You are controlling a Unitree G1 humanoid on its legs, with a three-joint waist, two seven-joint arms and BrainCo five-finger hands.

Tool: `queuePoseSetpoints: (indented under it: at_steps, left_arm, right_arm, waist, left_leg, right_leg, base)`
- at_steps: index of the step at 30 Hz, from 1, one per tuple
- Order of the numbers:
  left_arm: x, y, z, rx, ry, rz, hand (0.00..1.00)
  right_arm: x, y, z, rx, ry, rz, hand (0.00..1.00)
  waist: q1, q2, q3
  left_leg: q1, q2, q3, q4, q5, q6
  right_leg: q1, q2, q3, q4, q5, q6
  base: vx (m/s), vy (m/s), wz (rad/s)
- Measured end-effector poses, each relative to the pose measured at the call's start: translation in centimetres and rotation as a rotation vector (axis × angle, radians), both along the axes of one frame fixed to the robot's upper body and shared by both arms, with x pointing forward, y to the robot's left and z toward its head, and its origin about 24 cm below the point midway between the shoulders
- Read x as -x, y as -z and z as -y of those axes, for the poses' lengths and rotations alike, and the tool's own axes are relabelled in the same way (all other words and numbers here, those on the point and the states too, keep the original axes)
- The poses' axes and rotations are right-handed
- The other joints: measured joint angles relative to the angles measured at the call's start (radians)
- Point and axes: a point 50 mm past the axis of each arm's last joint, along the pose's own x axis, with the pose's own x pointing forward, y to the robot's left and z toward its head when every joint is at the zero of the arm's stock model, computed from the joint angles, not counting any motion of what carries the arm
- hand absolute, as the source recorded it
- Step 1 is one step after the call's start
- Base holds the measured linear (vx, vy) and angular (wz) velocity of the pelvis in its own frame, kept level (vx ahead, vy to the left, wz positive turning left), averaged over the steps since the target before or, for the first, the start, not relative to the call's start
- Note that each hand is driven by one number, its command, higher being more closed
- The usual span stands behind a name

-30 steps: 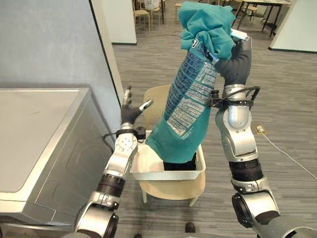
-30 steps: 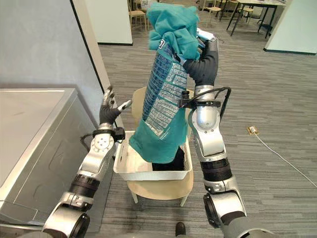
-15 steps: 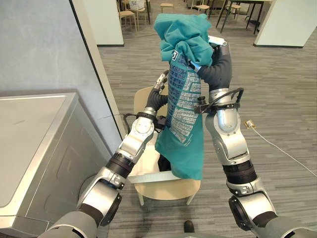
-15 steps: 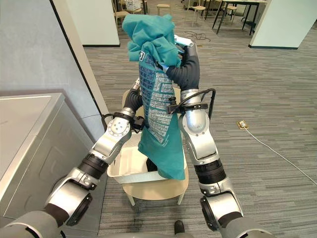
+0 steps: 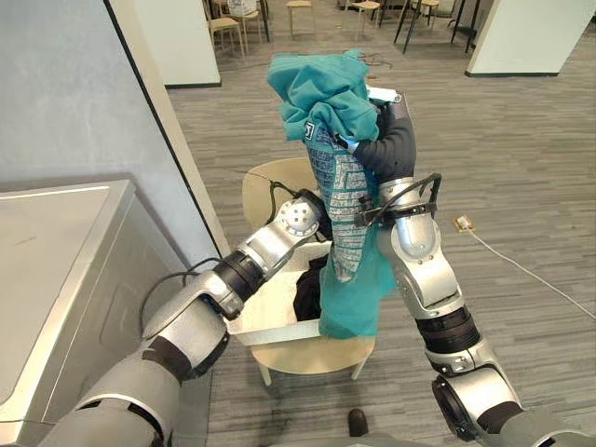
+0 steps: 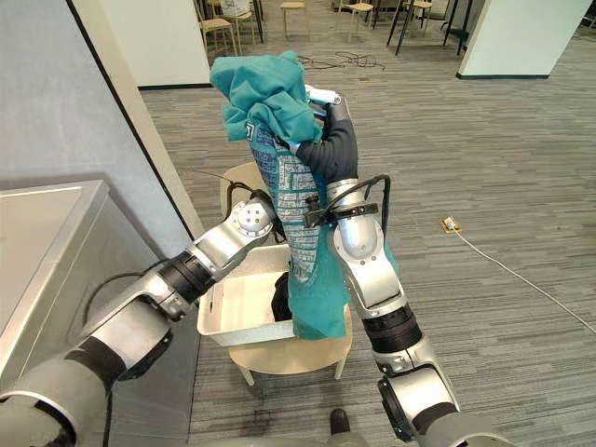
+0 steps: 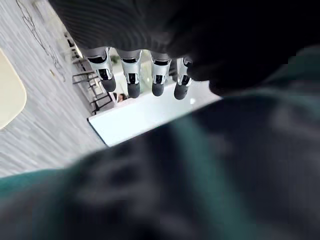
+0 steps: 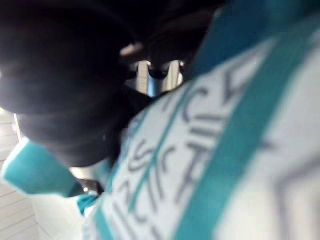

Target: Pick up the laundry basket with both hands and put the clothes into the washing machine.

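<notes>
Nearest, at the robot's left, stands the washing machine, a silver-grey box whose flat top shows no opening from this angle. Just beyond it, straight ahead, a pale wooden chair carries the white laundry basket, which sits on the seat and is in neither hand; a dark garment lies inside it. Rising from the basket is a teal shirt with a pale printed front. Its long axis runs straight up and down, with the hem hanging at the basket's rim and the top bunched high above. The right hand is raised at head height with its fingers closed round that bunched top, bearing the shirt's whole weight. The left arm reaches across from the machine side and passes behind the hanging cloth. In its own wrist view the left hand has its fingers straight and relaxed, gripping nothing, with dark teal cloth just beside them. The machine lies to the left of the shirt and the left arm is on that side, so the shirt most likely has to swing leftward and clear the basket's edge. The floor is grey plank. A grey wall rises behind the machine, and chairs and tables stand far back in an open room.
</notes>
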Motion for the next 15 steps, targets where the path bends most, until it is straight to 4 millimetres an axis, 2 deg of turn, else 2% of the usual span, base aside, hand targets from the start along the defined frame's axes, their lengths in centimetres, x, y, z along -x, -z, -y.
queuePoseSetpoints:
  at_steps: [2, 4, 6, 7, 8, 9, 11, 15]
  left_arm:
    - [1.4, 2.0, -0.4, -0.068, 0.07, -0.064, 0.0]
    - [1.7, 2.1, 0.0, -0.107, 0.132, -0.096, 0.0]
    - [0.1, -0.8, 0.7, -0.104, 0.139, -0.053, 0.0]
    - [-0.7, -3.9, 1.4, -0.067, 0.148, 0.022, 0.0]
    - [-0.8, -5.0, 1.5, -0.05, 0.16, 0.045, 0.0]
    - [-0.6, -6.7, 1.4, -0.023, 0.189, 0.086, 1.0]
    - [-0.4, -7.5, 0.9, -0.007, 0.203, 0.107, 1.0]
    - [-0.3, -6.3, 0.4, -0.022, 0.199, 0.062, 1.0]
  right_arm:
    - [0.0, 0.1, 0.1, 0.009, 0.003, -0.001, 1.0]
    - [0.0, 0.4, -0.3, 0.015, -0.012, -0.013, 1.0]
    - [0.2, 0.5, -1.3, 0.022, -0.054, -0.012, 1.0]
    - [0.3, 0.5, -1.5, 0.017, -0.075, -0.013, 1.0]
    - [0.3, 0.4, -1.4, 0.018, -0.075, -0.009, 1.0]
    - [0.5, 0.3, -1.2, 0.011, -0.07, 0.005, 1.0]
    - [0.9, 0.0, -0.3, -0.002, -0.048, 0.032, 1.0]
    - [1.0, 0.1, -0.4, -0.006, -0.05, 0.032, 1.0]
  waist:
    - [0.007, 0.006, 0.004]
    - [0.013, 0.01, 0.007]
    - [0.006, 0.011, 0.007]
    - [-0.003, 0.012, 0.007]
    - [-0.008, 0.013, 0.007]
    - [-0.01, 0.017, 0.006]
    - [-0.007, 0.023, 0.002]
    - [-0.004, 0.025, 0.002]
  left_leg:
    - [0.003, 0.001, 0.011, 0.005, -0.007, -0.002]
    - [0.002, 0.002, 0.018, 0.022, -0.021, -0.004]
    - [0.002, 0.001, 0.029, 0.025, -0.025, -0.003]
    - [0.002, -0.001, 0.032, 0.025, -0.025, -0.001]
    - [0.004, -0.002, 0.033, 0.025, -0.026, 0.0]
    - [0.006, -0.002, 0.039, 0.024, -0.027, 0.002]
    - [0.008, 0.0, 0.039, 0.024, -0.027, 0.002]
    - [0.006, 0.0, 0.038, 0.024, -0.027, 0.002]
  right_leg:
    - [0.0, 0.002, 0.01, 0.0, 0.0, 0.0]
    - [0.0, 0.003, 0.028, 0.0, 0.0, 0.0]
    - [-0.002, 0.002, 0.03, 0.0, 0.0, 0.0]
    - [-0.003, -0.001, 0.031, 0.0, 0.0, 0.001]
    - [-0.003, -0.001, 0.032, 0.0, 0.0, 0.001]
    - [-0.003, 0.001, 0.036, 0.0, 0.001, 0.003]
    - [0.0, 0.002, 0.034, 0.0, 0.001, 0.003]
    - [0.002, 0.002, 0.027, 0.0, 0.001, 0.003]
  base:
    - [-0.01, 0.0, -0.17]
    - [-0.01, 0.008, -0.15]
    - [-0.01, 0.004, -0.13]
    - [0.0, 0.005, -0.08]
    - [0.01, 0.004, -0.11]
    - [0.02, -0.002, -0.07]
    - [0.02, -0.01, 0.01]
    - [-0.02, -0.014, 0.06]
